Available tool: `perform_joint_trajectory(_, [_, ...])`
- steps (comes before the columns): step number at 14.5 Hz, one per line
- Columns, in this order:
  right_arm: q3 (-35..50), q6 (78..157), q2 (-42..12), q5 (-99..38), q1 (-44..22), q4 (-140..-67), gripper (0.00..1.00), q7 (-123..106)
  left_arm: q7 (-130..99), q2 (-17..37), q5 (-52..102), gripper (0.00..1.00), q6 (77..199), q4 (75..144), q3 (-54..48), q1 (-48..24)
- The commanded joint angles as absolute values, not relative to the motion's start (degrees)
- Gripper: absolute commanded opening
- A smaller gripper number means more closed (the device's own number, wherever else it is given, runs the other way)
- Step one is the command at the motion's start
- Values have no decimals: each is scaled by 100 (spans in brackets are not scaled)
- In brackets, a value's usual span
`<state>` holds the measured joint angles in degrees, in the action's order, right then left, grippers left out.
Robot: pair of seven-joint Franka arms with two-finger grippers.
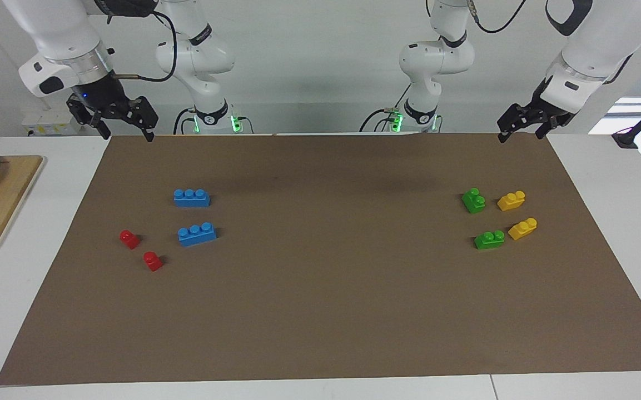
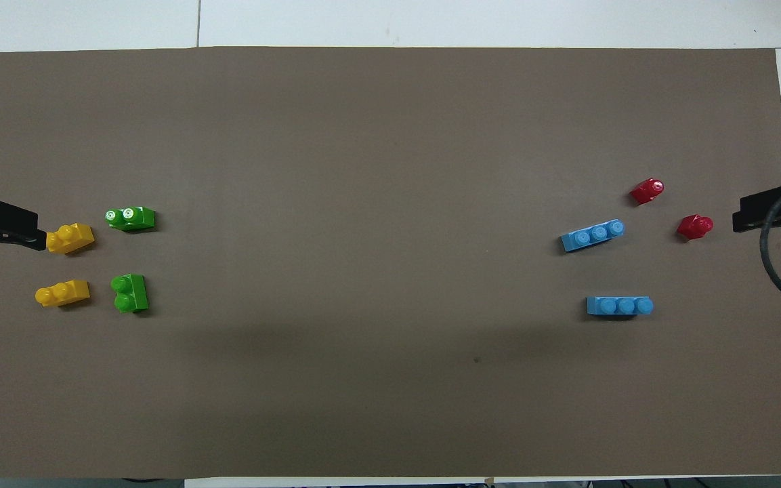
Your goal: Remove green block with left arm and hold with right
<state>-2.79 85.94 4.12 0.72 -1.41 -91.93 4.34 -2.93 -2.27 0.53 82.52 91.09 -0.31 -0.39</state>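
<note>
Two small green blocks, each with two round bumps on top, sit flat on the brown mat at the left arm's end; one green block point(image 1: 473, 200) lies nearer the robots; the other green block point(image 1: 489, 239) lies farther.

The left arm point(image 1: 598, 39) comes down from its base and bends at the wrist, so that the left gripper point(image 1: 522, 133) hangs in the air, tilted, with its fingers spread apart. The right arm point(image 1: 59, 39) mirrors it, white with a metal ring at the wrist and a thin rod jutting sideways. The right gripper point(image 1: 125, 133) also hangs raised and points down, its black fingers wide apart. Both grippers hold nothing. From overhead only their dark tips show.
</note>
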Motion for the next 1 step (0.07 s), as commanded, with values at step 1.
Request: perform_joint_trajectory(1, [-255, 8499, 413, 220, -132, -9141, 100, 308, -360, -378, -9, 100, 8393, 9290, -9, -61])
